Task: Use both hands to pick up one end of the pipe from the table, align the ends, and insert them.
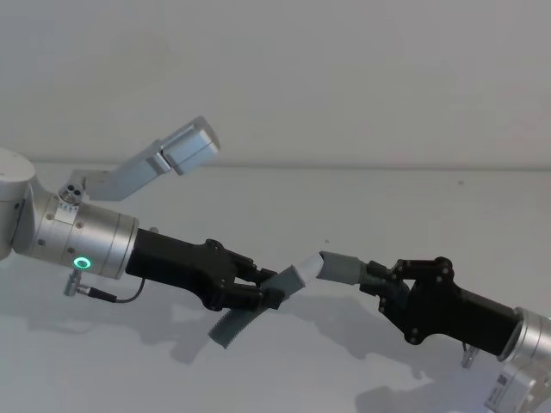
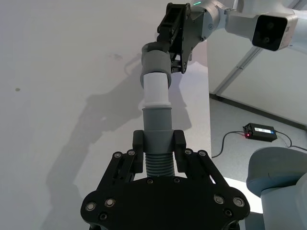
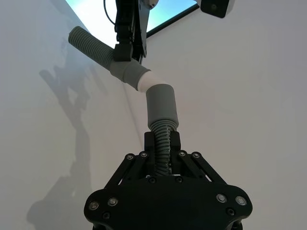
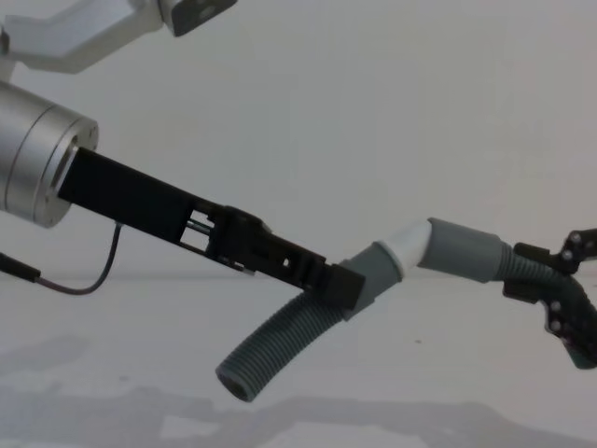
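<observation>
Chest view: my left gripper (image 4: 338, 283) clamps the white-tipped hose (image 4: 280, 350), right gripper (image 4: 550, 289) clamps the socket hose (image 4: 466, 250); tip (image 4: 410, 240) meets socket above the table (image 4: 466, 392).

Two dark grey ribbed pipe pcs hanging above table (image 1: 362, 185): left pc (image 4: 280, 350) drooping toward 7 o'clock, its white tip (image 4: 410, 240) touching right pc's socket cuff (image 4: 466, 250), pcs meeting at an angle.
</observation>
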`<move>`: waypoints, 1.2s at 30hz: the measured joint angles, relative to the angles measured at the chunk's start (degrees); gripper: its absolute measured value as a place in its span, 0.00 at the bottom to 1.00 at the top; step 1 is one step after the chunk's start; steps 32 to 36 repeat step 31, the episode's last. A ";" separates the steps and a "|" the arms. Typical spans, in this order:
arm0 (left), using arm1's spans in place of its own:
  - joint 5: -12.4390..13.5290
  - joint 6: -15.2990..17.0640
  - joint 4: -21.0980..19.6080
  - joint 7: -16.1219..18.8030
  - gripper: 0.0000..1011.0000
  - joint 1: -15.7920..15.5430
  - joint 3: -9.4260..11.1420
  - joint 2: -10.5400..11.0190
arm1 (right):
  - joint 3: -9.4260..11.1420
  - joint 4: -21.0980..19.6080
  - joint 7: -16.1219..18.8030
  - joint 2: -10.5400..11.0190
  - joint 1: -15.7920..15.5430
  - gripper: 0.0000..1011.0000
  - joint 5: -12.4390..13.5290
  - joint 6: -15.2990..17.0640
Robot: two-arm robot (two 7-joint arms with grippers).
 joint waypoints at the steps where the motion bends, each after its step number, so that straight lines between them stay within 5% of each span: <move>1: -0.03 0.07 -0.01 0.08 0.35 -0.01 0.01 0.00 | -0.03 0.00 -0.01 0.04 0.00 0.15 0.00 -0.05; 36: -0.46 0.97 -0.19 1.45 0.35 -0.21 0.09 0.12 | -0.46 -0.09 -0.01 0.55 0.02 0.15 0.08 -0.55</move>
